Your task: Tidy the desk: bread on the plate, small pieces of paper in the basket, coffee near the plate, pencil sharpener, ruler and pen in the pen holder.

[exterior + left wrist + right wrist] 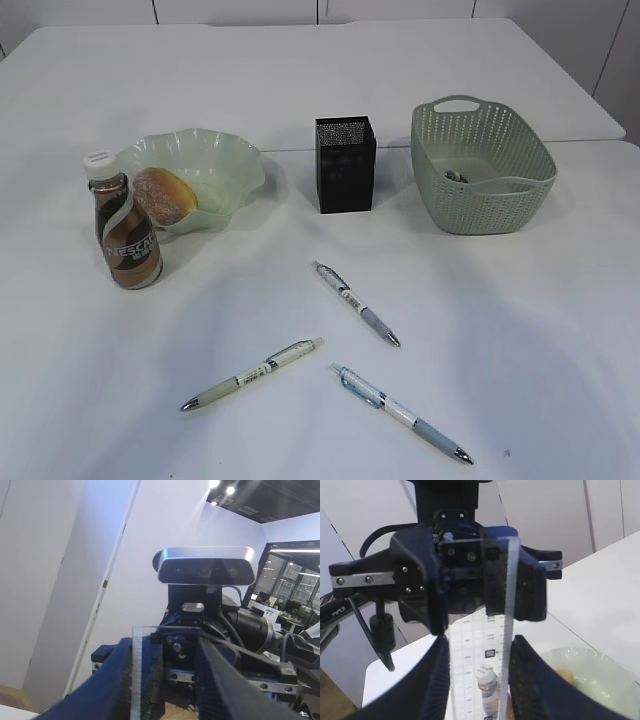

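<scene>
Neither arm shows in the exterior view. My right gripper (480,642) is shut on the edges of a clear ruler (481,595), held upright in the air. My left gripper (165,642) faces it. Its jaws are shut on the ruler's edges too. On the table, bread (165,193) lies on the green plate (225,165). The coffee bottle (128,235) stands beside the plate. Three pens (355,303) (252,375) (400,412) lie at the front. The black pen holder (346,165) and the green basket (520,190) stand behind them. No pencil sharpener is in view.
Small scraps (455,177) lie inside the basket. A second white table adjoins at the back. Through the ruler, the right wrist view shows the bottle (487,680), and beside it the plate (585,662).
</scene>
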You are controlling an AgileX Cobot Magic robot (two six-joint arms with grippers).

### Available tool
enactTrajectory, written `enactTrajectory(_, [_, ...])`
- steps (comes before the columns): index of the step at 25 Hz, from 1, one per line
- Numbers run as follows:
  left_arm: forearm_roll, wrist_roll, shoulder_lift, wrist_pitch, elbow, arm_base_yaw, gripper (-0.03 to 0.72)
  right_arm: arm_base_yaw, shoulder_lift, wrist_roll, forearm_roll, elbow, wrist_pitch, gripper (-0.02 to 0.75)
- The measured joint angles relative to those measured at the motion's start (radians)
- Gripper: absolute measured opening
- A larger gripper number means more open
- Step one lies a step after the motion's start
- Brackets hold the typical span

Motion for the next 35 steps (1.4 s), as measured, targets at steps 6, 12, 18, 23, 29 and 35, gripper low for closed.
enactTrajectory(6, [0.0, 0.0, 0.0, 0.0, 0.0, 0.0, 0.241, 0.0, 0.0, 0.0, 0.0, 0.0, 0.0, 0.281])
enactTrajectory(12, [0.002, 0.0, 0.0, 0.0, 0.0, 0.0, 0.262, 0.0, 0.0, 0.0, 0.0, 0.0, 0.0, 0.281])
enactTrajectory(18, [0.002, 0.0, 0.0, 0.0, 0.0, 0.0, 0.266, 0.0, 0.0, 0.0, 0.0, 0.0, 0.0, 0.281])
enactTrajectory(23, [0.002, 0.0, 0.0, 0.0, 0.0, 0.0, 0.309, 0.0, 0.0, 0.002, 0.0, 0.0, 0.0, 0.281])
enactTrajectory(29, [0.002, 0.0, 0.0, 0.0, 0.0, 0.0, 0.366, 0.0, 0.0, 0.002, -0.002, 0.0, 0.002, 0.281])
enactTrajectory(35, [0.002, 0.0, 0.0, -0.002, 0.0, 0.0, 0.431, 0.0, 0.0, 0.006, -0.002, 0.0, 0.003, 0.281])
